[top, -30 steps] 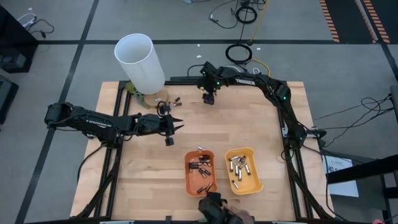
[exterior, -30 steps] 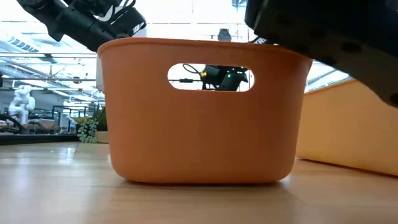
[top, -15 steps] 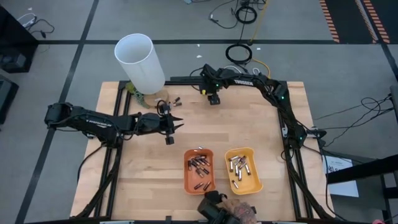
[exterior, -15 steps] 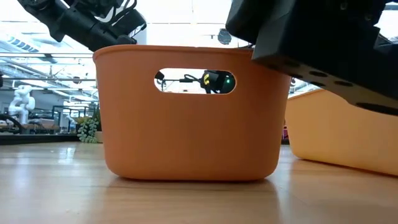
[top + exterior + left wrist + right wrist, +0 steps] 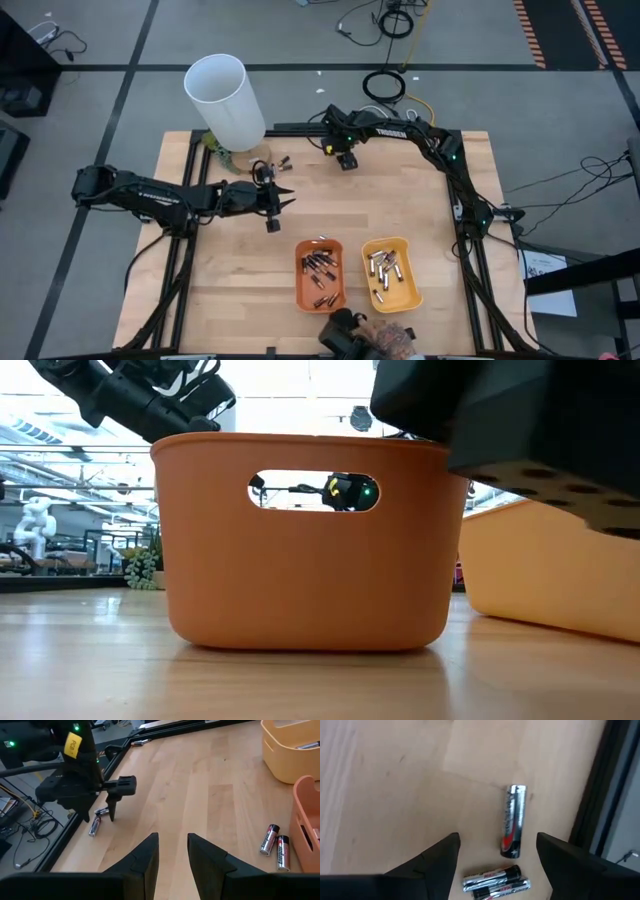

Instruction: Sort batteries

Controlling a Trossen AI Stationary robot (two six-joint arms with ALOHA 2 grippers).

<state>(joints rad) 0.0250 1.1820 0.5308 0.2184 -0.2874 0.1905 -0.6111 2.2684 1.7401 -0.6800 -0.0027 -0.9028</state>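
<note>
Right hand (image 5: 495, 855) spread wide over three silvery batteries (image 5: 513, 827) on the desk (image 5: 240, 270), upper centre of the high view, left hand (image 5: 282, 203) parted, empty, centre-left, two trays lower centre

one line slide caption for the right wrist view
Open right gripper above three loose batteries on the wooden table.

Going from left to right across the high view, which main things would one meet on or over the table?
Left gripper over the wood → orange tray of dark batteries → right gripper near the far edge → yellow tray of silvery batteries.
</note>
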